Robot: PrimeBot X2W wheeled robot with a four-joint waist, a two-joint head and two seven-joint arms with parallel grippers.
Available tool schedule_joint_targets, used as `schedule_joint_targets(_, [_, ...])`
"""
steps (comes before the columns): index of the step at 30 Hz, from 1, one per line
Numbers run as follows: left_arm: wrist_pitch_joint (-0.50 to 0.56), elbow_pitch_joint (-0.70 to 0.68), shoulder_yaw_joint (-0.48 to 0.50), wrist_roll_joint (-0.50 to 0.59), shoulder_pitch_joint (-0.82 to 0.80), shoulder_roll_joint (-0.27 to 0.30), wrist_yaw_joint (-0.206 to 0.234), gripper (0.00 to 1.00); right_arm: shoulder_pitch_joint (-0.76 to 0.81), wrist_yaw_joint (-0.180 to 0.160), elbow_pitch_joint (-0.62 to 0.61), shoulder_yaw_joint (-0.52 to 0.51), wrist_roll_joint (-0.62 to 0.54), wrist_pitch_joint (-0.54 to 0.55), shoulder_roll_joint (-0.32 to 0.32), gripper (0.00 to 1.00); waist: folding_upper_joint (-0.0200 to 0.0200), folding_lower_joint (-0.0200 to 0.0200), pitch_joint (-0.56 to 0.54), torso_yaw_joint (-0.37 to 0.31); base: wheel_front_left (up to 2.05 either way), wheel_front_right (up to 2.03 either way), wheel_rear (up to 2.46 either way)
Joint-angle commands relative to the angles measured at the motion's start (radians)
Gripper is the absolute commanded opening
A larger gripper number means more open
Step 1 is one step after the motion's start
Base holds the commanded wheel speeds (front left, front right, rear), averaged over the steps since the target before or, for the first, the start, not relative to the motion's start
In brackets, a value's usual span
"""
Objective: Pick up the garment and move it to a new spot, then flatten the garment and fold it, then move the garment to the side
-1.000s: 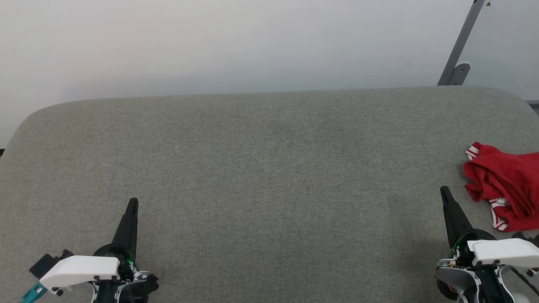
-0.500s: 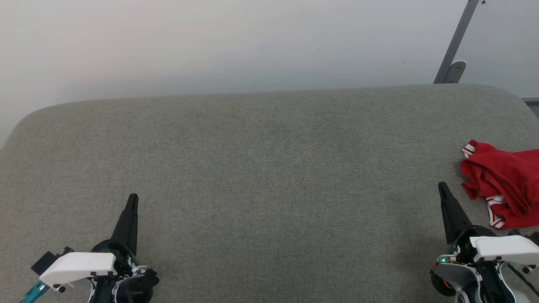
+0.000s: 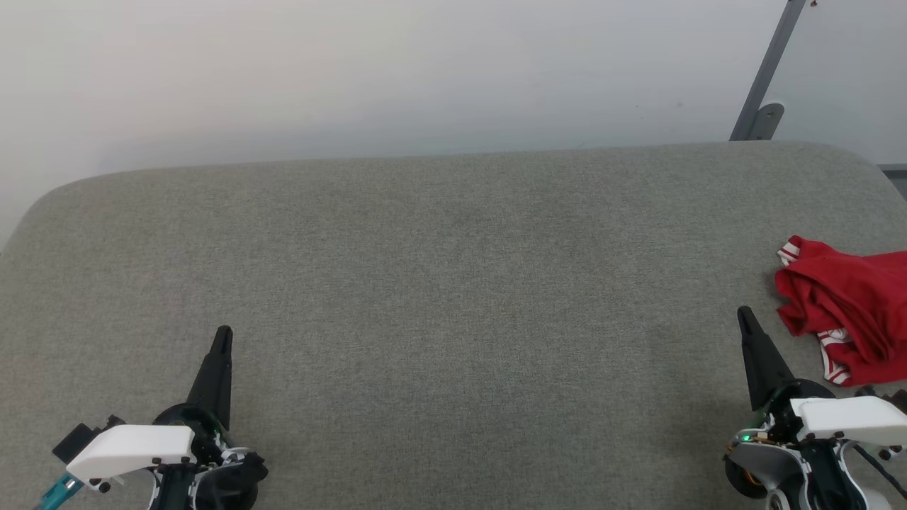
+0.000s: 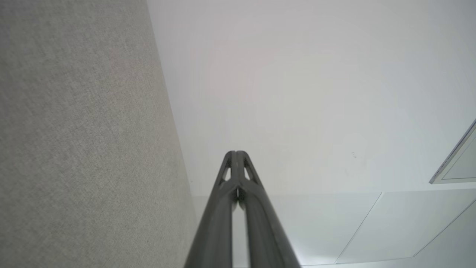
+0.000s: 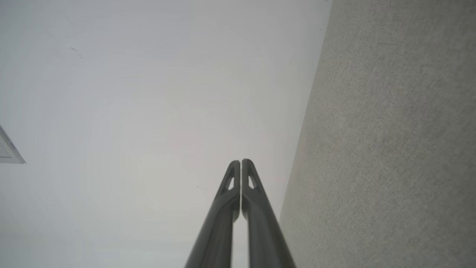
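The garment lies crumpled in a red heap with red-and-white striped trim at the right edge of the grey table, partly cut off by the head view's border. My right gripper hovers just left of it, shut and empty, not touching the cloth. At the lower left my left gripper is shut as well, far from the garment. In the left wrist view the left gripper has its fingers pressed together. The right gripper looks the same in the right wrist view.
The table's grey fabric has rounded far corners and ends at a pale wall. A grey metal bracket slants up the wall at the far right.
The head camera shifted slightly a second ago, moving the whole picture a little up and left. Over the last half second nothing has moved.
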Motion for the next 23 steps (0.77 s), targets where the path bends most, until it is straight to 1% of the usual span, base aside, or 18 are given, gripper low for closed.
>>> schedule_joint_targets(1, [0.003,0.000,0.005,0.002,-0.014,0.000,-0.003,0.00,-0.004,0.000,0.002,0.001,0.004,0.001,0.001,0.00,0.0000,0.0000,0.000,0.000,0.00,0.00,0.00])
schedule_joint_targets(23, [0.008,0.000,0.010,0.007,-0.015,-0.005,-0.003,0.00,-0.004,0.000,0.002,0.001,0.004,0.001,0.001,0.00,0.0000,0.0000,0.000,0.000,0.00,0.00,0.00])
